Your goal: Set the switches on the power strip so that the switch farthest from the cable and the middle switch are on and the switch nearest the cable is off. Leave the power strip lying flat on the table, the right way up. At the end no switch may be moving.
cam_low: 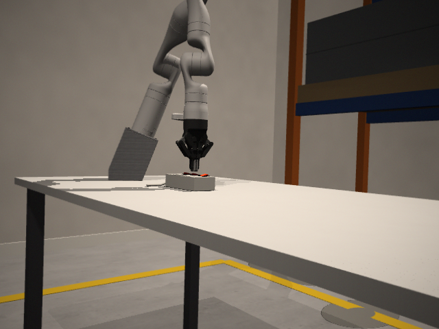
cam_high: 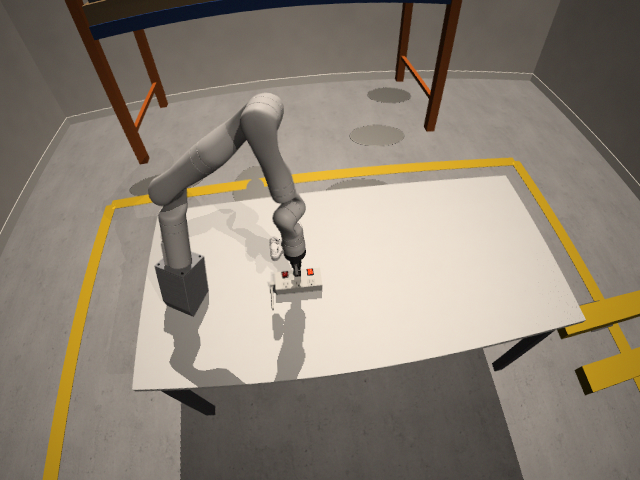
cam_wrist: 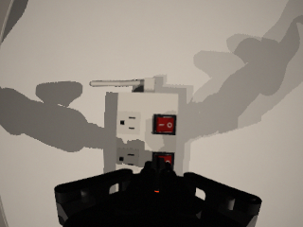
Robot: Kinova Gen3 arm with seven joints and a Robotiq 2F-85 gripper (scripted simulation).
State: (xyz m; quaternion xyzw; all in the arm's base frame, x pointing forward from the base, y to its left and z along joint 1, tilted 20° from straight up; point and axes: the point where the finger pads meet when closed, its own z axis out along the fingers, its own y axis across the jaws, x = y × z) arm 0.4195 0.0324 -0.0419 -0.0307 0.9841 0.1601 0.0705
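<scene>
The arm (cam_high: 263, 139) rises from its pedestal (cam_high: 192, 302), bends at a high elbow and folds back down, the wrist (cam_low: 194, 102) vertical. The gripper (cam_low: 194, 166) points straight down, its fingers (cam_low: 192, 164) pressed fully together with nothing between them.
</scene>
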